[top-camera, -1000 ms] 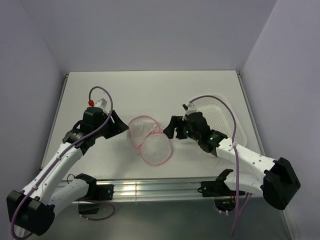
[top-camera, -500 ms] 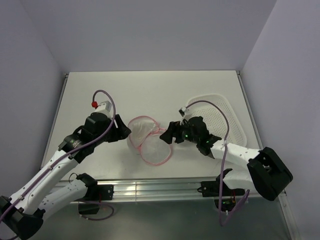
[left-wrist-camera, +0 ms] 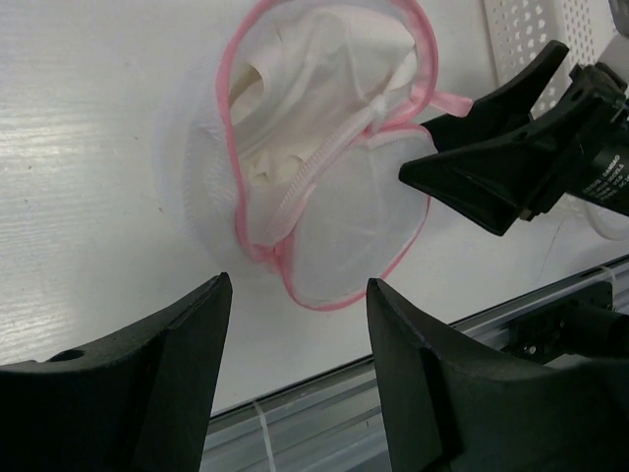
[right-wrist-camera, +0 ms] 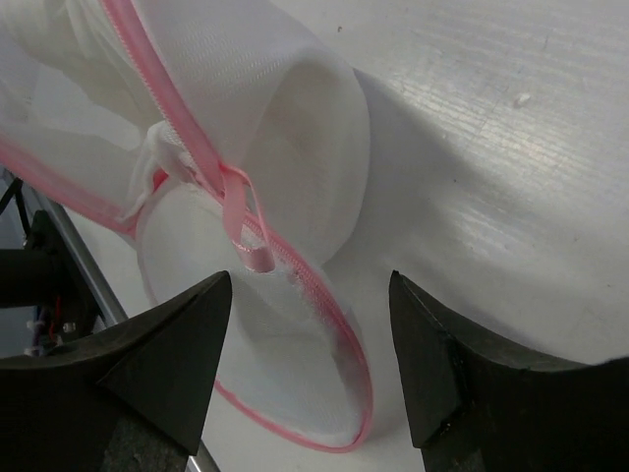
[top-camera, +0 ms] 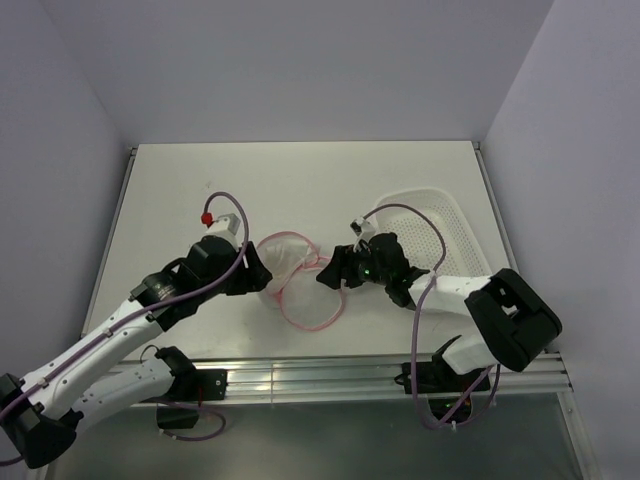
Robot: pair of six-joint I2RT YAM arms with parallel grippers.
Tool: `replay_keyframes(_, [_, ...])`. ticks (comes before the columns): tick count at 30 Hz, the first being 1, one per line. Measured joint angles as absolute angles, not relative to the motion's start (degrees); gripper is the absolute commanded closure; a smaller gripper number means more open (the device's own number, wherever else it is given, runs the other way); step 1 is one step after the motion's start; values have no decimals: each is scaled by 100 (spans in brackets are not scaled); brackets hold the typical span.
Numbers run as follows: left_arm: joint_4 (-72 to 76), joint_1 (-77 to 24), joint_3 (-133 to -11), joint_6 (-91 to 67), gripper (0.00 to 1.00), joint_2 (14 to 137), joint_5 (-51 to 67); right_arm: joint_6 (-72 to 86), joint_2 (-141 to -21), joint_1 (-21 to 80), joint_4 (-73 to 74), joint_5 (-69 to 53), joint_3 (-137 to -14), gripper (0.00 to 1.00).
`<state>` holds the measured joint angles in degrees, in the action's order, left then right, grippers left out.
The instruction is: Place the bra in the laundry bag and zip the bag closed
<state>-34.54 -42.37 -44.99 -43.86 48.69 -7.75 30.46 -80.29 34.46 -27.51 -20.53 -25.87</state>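
Observation:
The laundry bag (top-camera: 300, 285) lies open near the table's front middle, its round pink-trimmed lid (left-wrist-camera: 354, 231) folded down. The bra (left-wrist-camera: 305, 93), cream-white fabric, sits inside the bag's body behind the unzipped pink zipper (left-wrist-camera: 324, 157). My left gripper (top-camera: 262, 275) is open and empty at the bag's left side; in its wrist view (left-wrist-camera: 298, 295) the bag lies ahead of the jaws. My right gripper (top-camera: 325, 275) is open and empty at the bag's right side. In its wrist view (right-wrist-camera: 310, 295) a pink ribbon loop (right-wrist-camera: 248, 234) and the bag's mesh (right-wrist-camera: 285, 98) lie just ahead of the fingers.
A white perforated plastic basket (top-camera: 450, 240) stands at the right of the table behind my right arm; its corner shows in the left wrist view (left-wrist-camera: 531, 29). The metal rail of the table's front edge (top-camera: 320, 375) runs just below the bag.
Both grippers have closed in on the bag: the left moved right, the right moved left. The bag and its lid lie as before.

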Motion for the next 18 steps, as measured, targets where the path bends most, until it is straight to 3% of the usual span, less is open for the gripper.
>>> replay_keyframes(3, [-3444, -4484, -4447, -4451, 37, 4925, -888, 3105, -8180, 3446, -2803, -2198, -2587, 36])
replay_keyframes(11, [-3356, -5439, -4429, -4600, 38, 5210, -1424, 3417, -8149, 3343, -2943, -2630, -2587, 77])
replay_keyframes(12, [-3363, -5603, -4438, -4622, 38, 5271, -1518, 3483, -8130, 3330, -2939, -2687, -2587, 86])
replay_keyframes(15, [-3461, -6171, -4587, -4670, 37, 5586, -1925, 3634, -8016, 3315, -2827, -2915, -2604, 98])
replay_keyframes(18, [-3548, -6700, -4875, -4733, 36, 6025, -2414, 3765, -7891, 3310, -2491, -3063, -2722, 100])
